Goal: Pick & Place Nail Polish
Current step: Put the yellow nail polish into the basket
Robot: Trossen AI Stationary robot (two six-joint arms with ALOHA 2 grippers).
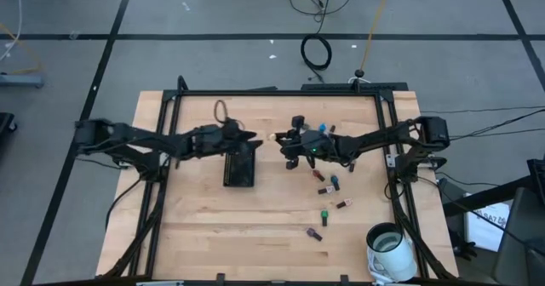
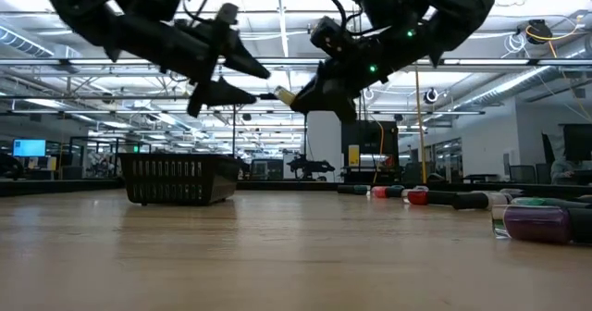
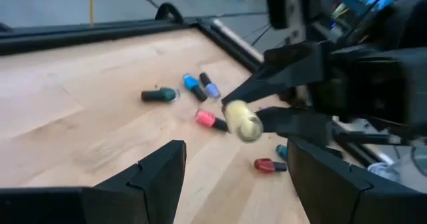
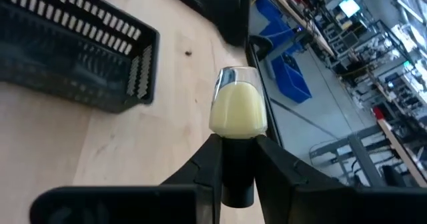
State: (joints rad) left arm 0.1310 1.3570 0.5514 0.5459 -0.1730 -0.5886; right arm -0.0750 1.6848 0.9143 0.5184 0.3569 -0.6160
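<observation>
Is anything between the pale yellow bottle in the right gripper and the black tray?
Only the left gripper, open, hovering over the black tray facing the pale yellow bottle. The right gripper holds it by the cap, above the table.

Pale wood table (image 1: 255, 226), smooth, matt, with visible grain and plank seams. Black plastic slotted tray (image 4: 73, 57), matt. Glossy glass-like nail polish bottle (image 4: 238, 111), cream-coloured, with dark smooth cap, pinched in matt black plastic fingers (image 4: 210, 161) of right gripper (image 4: 237, 154). Left gripper (image 3: 233, 177) likewise matt black.
</observation>
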